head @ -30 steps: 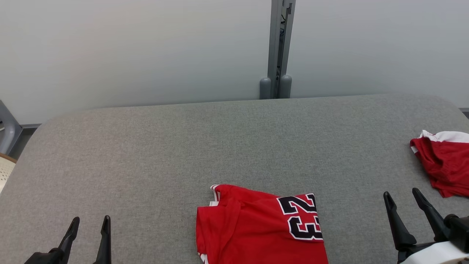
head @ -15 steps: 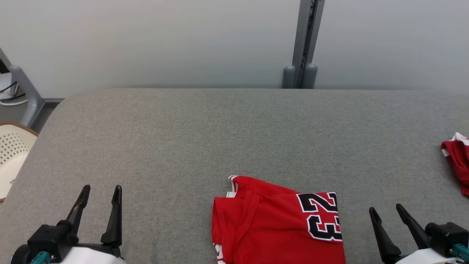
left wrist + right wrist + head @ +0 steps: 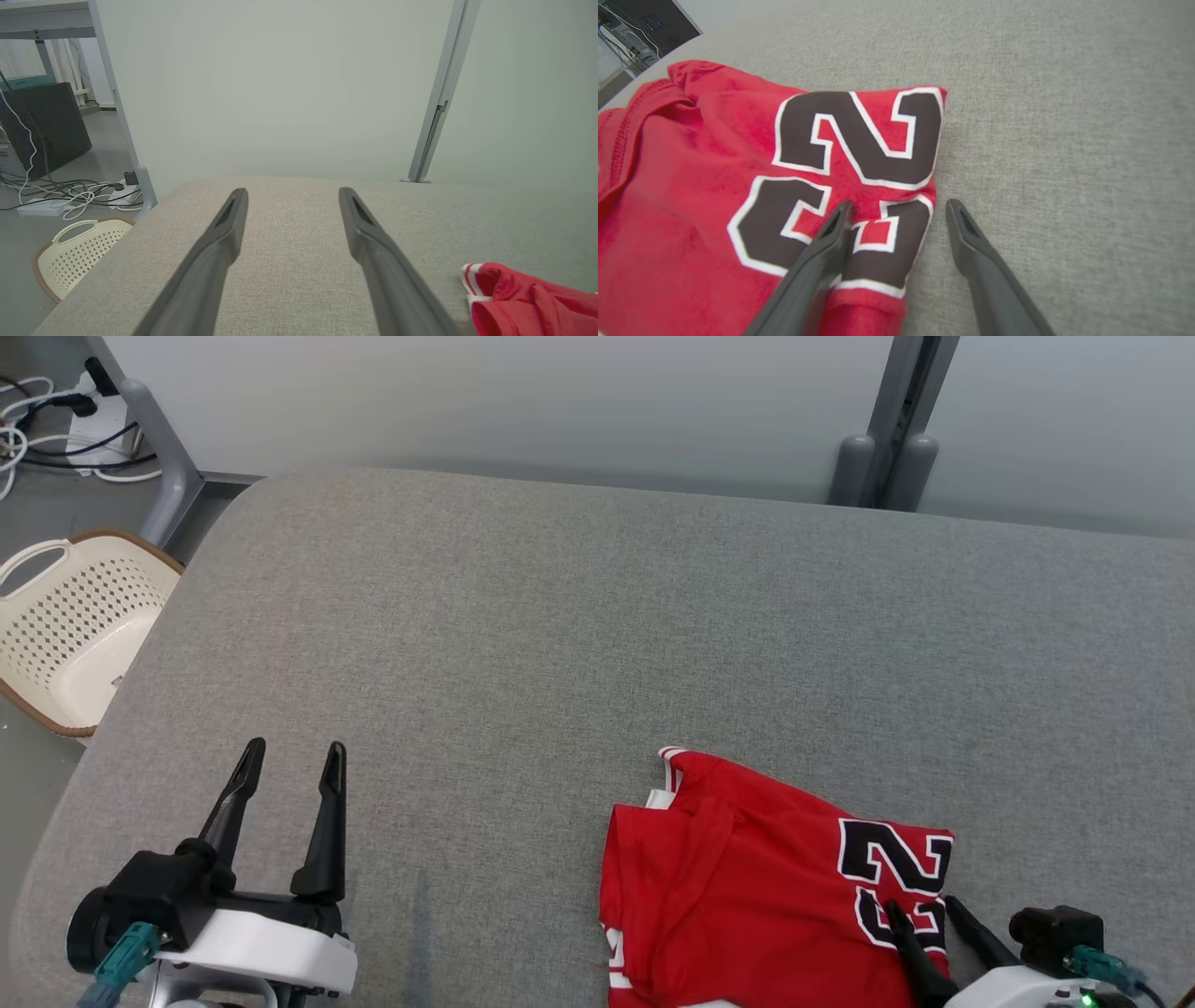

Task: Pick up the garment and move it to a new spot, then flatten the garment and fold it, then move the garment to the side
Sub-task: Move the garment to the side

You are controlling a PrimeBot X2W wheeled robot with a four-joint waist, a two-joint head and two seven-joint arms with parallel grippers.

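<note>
The garment (image 3: 747, 877) is a red jersey with a black-and-white number, lying folded on the grey padded table (image 3: 560, 616) near its front edge. My right gripper (image 3: 922, 903) hovers open at the garment's right edge. In the right wrist view one finger of this gripper (image 3: 900, 204) stands over the number on the garment (image 3: 714, 154) and the other over bare table. Well to the garment's left, my left gripper (image 3: 294, 749) is open over bare table. The left wrist view has nothing between that gripper's (image 3: 293, 191) fingers, with a corner of the garment (image 3: 528, 298) at the lower right.
A cream perforated basket (image 3: 65, 625) sits on the floor beyond the table's left edge, with cables (image 3: 37, 420) behind it. A grey post (image 3: 887, 457) stands against the pale wall past the table's far edge.
The camera has swung left and down, shifting the whole picture. My right gripper has come from the bare table beside the garment to over its right edge. Both grippers stay open.
</note>
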